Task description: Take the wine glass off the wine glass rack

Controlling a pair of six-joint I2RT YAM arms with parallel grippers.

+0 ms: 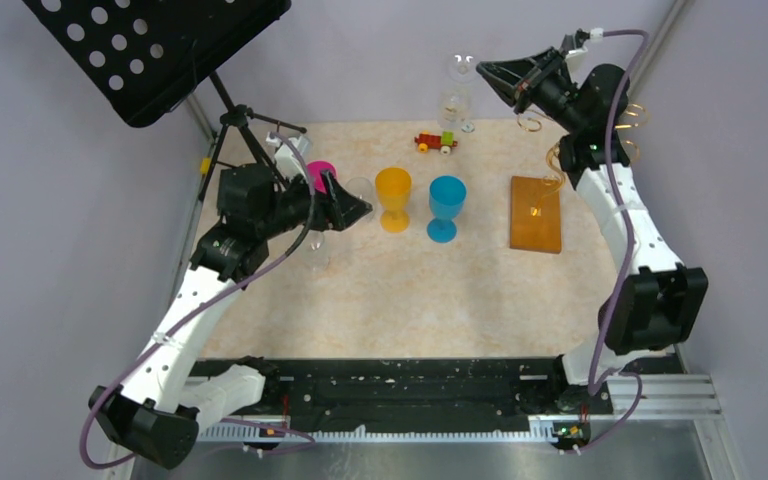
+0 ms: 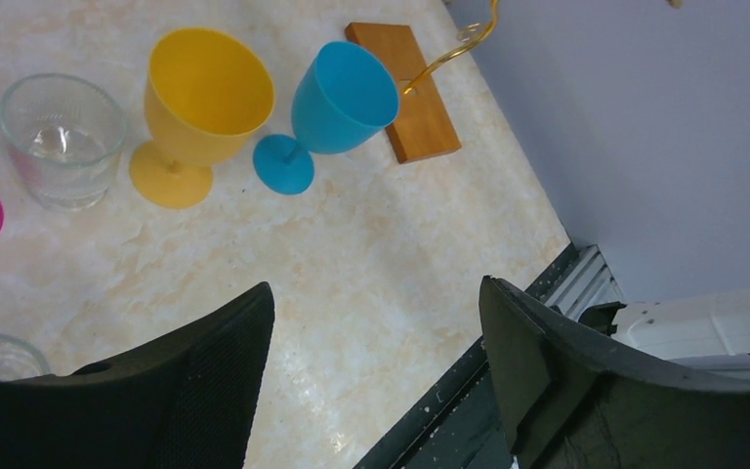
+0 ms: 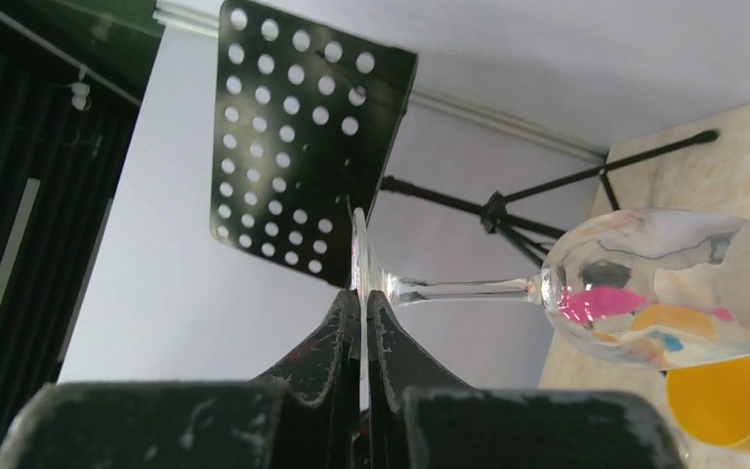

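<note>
The clear wine glass (image 1: pixel 456 92) hangs in the air at the back of the table, to the left of the rack and apart from it. My right gripper (image 1: pixel 482 71) is shut on the thin edge of its foot. In the right wrist view the gripper (image 3: pixel 362 298) pinches the foot disc, and the stem and bowl (image 3: pixel 664 283) stick out sideways to the right. The wine glass rack has gold wire arms (image 1: pixel 552 158) on an orange-brown wooden base (image 1: pixel 535 213), which also shows in the left wrist view (image 2: pixel 405 93). My left gripper (image 1: pixel 360 208) is open and empty above the table's left side (image 2: pixel 376 322).
A yellow goblet (image 1: pixel 394 195), a blue goblet (image 1: pixel 446 205) and a pink goblet (image 1: pixel 320 175) stand mid-table. A clear tumbler (image 2: pixel 59 137) stands by the yellow goblet. A toy train (image 1: pixel 436 142) lies at the back. A black music stand (image 1: pixel 160 50) is at the back left.
</note>
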